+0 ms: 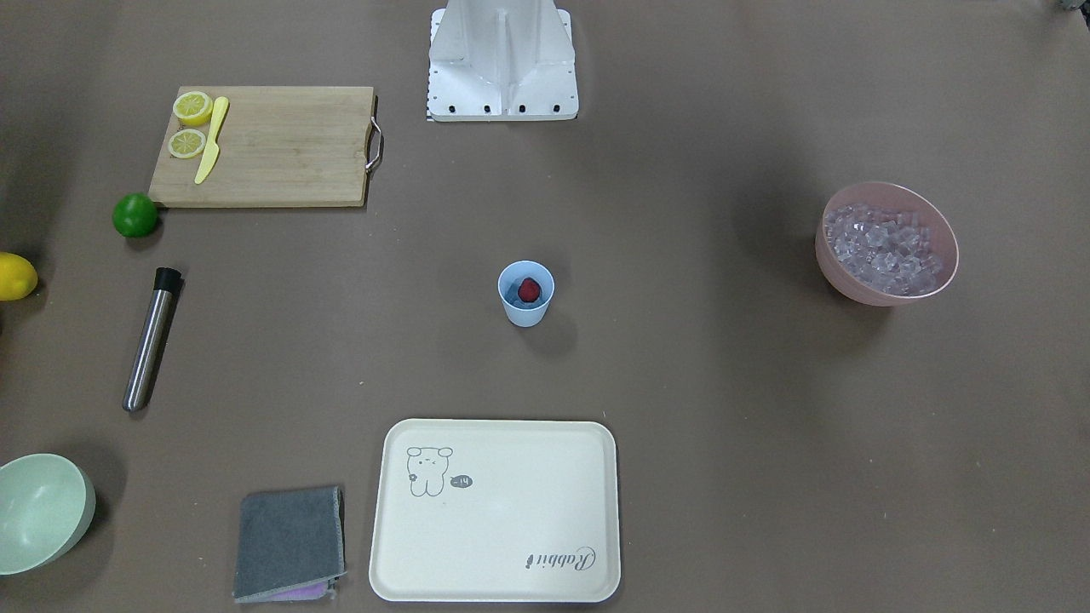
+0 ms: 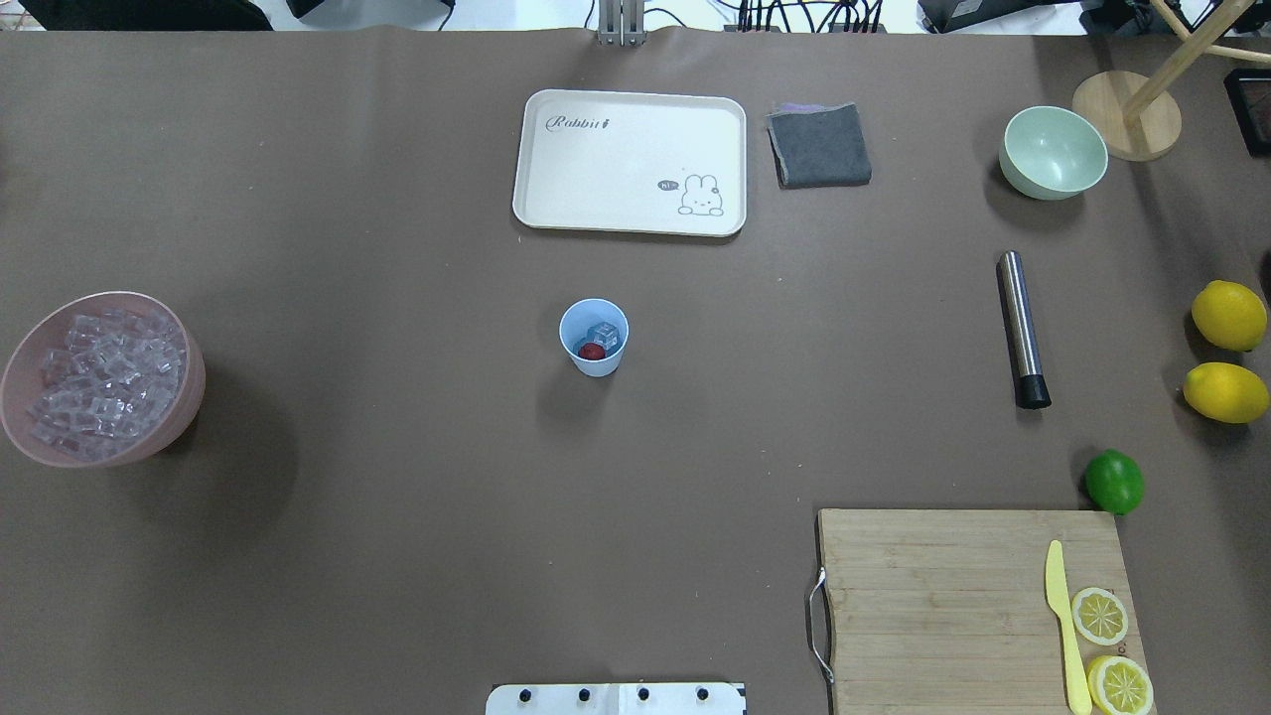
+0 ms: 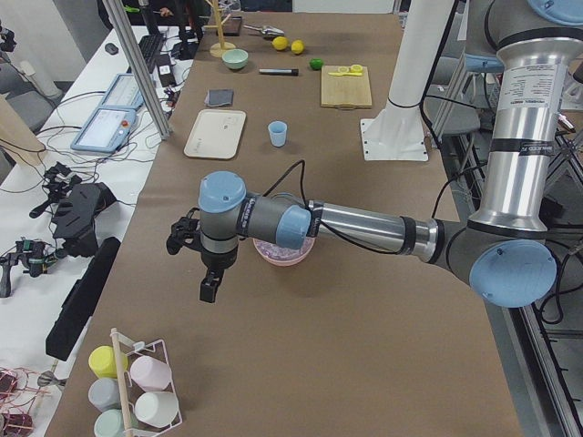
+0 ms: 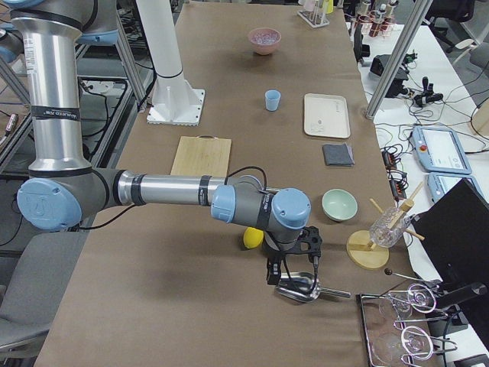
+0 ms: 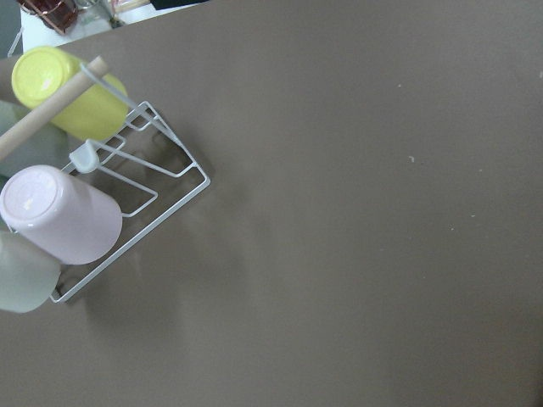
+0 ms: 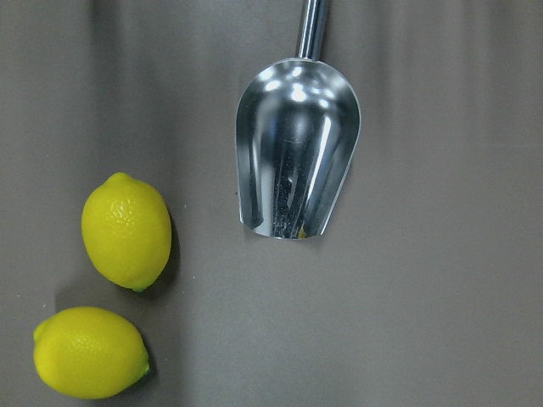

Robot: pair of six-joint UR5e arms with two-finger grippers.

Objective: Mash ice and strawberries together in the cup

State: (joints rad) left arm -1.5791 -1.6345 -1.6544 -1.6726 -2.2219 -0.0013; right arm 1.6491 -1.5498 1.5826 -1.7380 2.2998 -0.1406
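A small light-blue cup (image 1: 524,315) stands upright near the middle of a brown table, well apart from everything else. Inside it lie one red strawberry (image 1: 529,290) and, touching it, a clear ice cube (image 2: 606,336). A pink bowl (image 1: 843,277) piled with more ice (image 1: 886,247) sits far out on the robot's left side of the table. On the robot's right side lies a steel muddler (image 1: 152,339) with a black end, flat on the table, beside a wooden cutting board (image 1: 281,153) that carries two lemon halves and a yellow knife, with a green lime (image 1: 134,214) just off the board's corner. Across the table from the robot are a cream tray (image 1: 495,509), a folded grey cloth (image 1: 290,543) and a pale green bowl (image 1: 41,511). Neither arm is near the cup. The left gripper (image 3: 209,287) hangs above bare table at the robot's left end, between the pink bowl and a rack of coloured cups (image 3: 135,391); it holds nothing that can be seen, and its fingers are spread wide open. The right gripper (image 4: 284,277) hangs at the opposite end, right over a metal scoop (image 6: 297,153) lying near two lemons (image 6: 126,231); its fingers are wide open too.
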